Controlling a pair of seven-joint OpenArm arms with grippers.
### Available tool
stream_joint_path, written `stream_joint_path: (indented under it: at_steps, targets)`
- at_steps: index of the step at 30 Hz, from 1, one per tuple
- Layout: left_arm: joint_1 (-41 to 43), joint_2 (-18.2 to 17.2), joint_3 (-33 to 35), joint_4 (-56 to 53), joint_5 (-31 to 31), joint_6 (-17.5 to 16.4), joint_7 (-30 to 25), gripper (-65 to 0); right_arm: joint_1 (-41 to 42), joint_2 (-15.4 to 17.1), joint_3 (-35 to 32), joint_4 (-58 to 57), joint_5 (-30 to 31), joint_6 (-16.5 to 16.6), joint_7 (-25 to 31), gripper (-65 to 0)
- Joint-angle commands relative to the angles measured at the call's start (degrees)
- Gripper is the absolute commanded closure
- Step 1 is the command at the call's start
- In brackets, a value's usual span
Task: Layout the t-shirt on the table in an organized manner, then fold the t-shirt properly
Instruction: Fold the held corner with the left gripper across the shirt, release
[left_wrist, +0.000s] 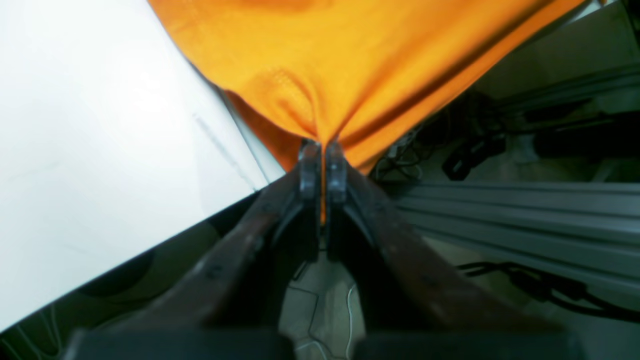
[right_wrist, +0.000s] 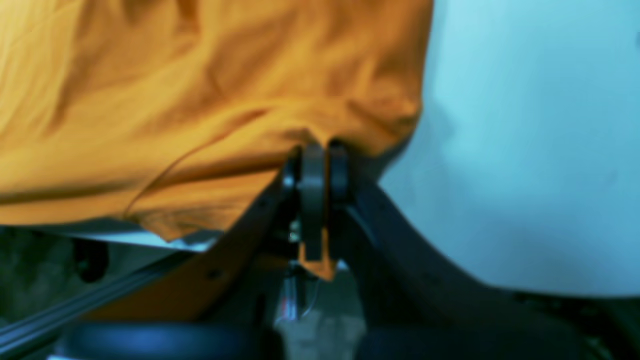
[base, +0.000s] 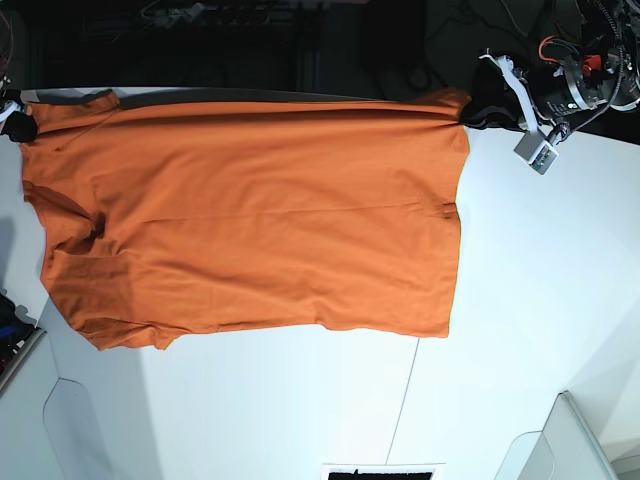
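Left gripper (left_wrist: 323, 150): pressed together on a corner of the shirt (base: 250, 220), at the table's (base: 520, 300) far edge toward its right end in the base view. From my wrist view the cloth fans out tight from the pinch.

Right gripper (right_wrist: 320, 150): also pinching the shirt's sleeve end, with a tab of orange poking out behind the pads. It sits at the far edge's left end, almost out of the base view.

Shirt: spread mostly flat across the far half of the table, long axis along the far edge. Its far edge is held up above the table between my two grips. The near-left part looks rumpled, with creases and a fold by the sleeve.

Step in hand, as I judge it: laying out, both far corners held, ready to tension and settle the cloth.

How I would do it well: move both arms together, keeping the held edge taut and level. Draw it toward the near edge so nothing overhangs. Keep the pull low, so the flat part does not lift.

Watch for: uneven pull skewing the shirt, or a thin pinch slipping out.

Seam (base: 405, 400): a handy straight reference for squaring the hem.
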Motion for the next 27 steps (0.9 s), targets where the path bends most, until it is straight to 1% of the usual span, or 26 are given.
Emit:
stream_joint_path:
  at_steps: [1, 4, 6, 9, 13, 17, 19, 23, 27]
  targets:
    - [0.1, -1.0, -0.4, 1.1, -0.8, -0.3, -1.0, 0.0, 0.3, 1.6, 0.9, 2.0, 0.9, 0.4, 1.0, 0.0]
    - [-0.2, -1.5, -0.4, 1.0, -0.7, -0.3, -3.7, 0.0, 0.3, 1.6, 0.9, 5.2, 0.9, 0.4, 1.6, 0.0]
    - [-0.8, -1.6, -0.4, 1.0, 0.2, -0.3, -4.4, 0.0, 0.6, 1.6, 0.9, 6.2, 0.9, 0.4, 2.5, 0.0]
    - [-2.8, -1.6, -0.4, 0.0, 1.5, -0.3, -5.2, 0.0, 3.5, 1.5, 0.9, 6.0, 0.4, 0.4, 2.5, 0.0]
    - [-6.8, -1.6, 0.4, -4.5, 2.8, -0.3, -7.2, 0.0, 8.2, 1.4, 0.8, 3.8, 0.0, 0.5, 2.9, 0.0]
    - [-13.5, -1.6, 3.8, -11.5, 4.6, -0.3, -7.8, 0.0, 14.1, 1.4, -0.5, -1.4, -0.4, 0.5, 3.7, 0.0]
    - [-16.8, -1.6, 6.2, -14.2, 5.7, -0.3, -7.8, 0.0, 17.2, 1.4, -2.0, -4.3, -1.0, 0.5, 3.7, 0.0]
    - [-21.8, -1.6, 10.2, -19.1, 11.0, -0.3, -9.9, 0.0, 21.6, 1.4, -6.6, -8.6, -1.7, 1.1, 4.4, 0.0]
    - [-24.9, -1.6, 12.6, -24.8, 12.2, -0.3, -10.3, 0.0, 25.1, 1.1, -12.5, -10.5, -6.7, 0.9, 5.7, 0.0]
